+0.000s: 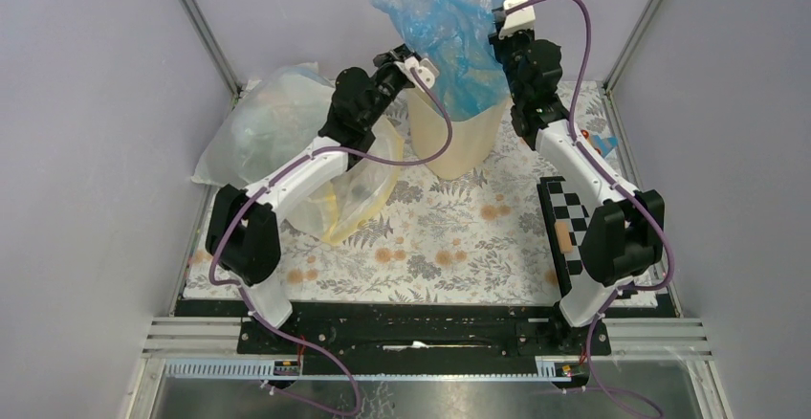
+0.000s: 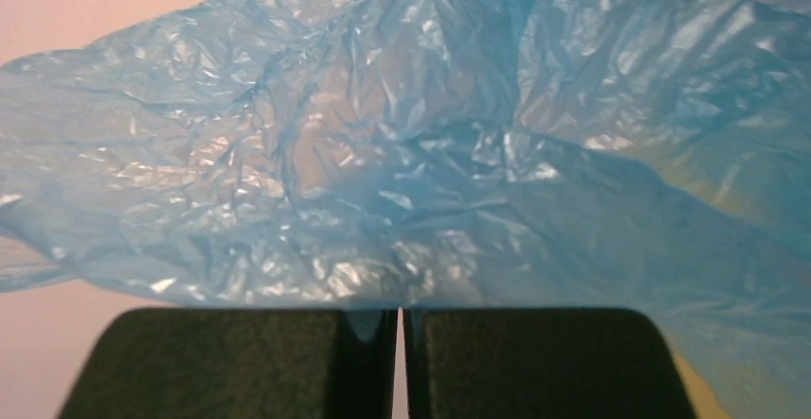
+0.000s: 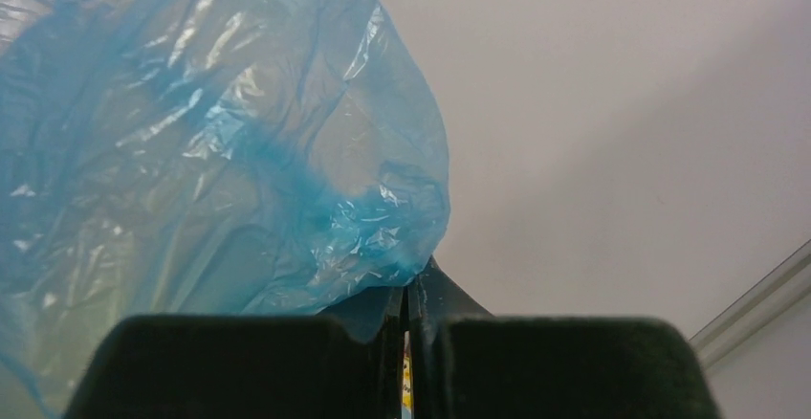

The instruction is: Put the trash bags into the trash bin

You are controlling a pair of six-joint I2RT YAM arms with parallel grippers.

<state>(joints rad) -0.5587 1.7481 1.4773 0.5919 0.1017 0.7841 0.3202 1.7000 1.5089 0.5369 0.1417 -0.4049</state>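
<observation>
Trash bags [image 1: 449, 32] pinched by both closed end effectors [image 2: 399, 319] [image 3: 408, 312].

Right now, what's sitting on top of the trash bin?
The light-blue trash bag billows over the mouth of the trash bin, pinched by the left gripper and the right gripper. It covers the rim and opening, so the bin's inside cannot be seen.
</observation>
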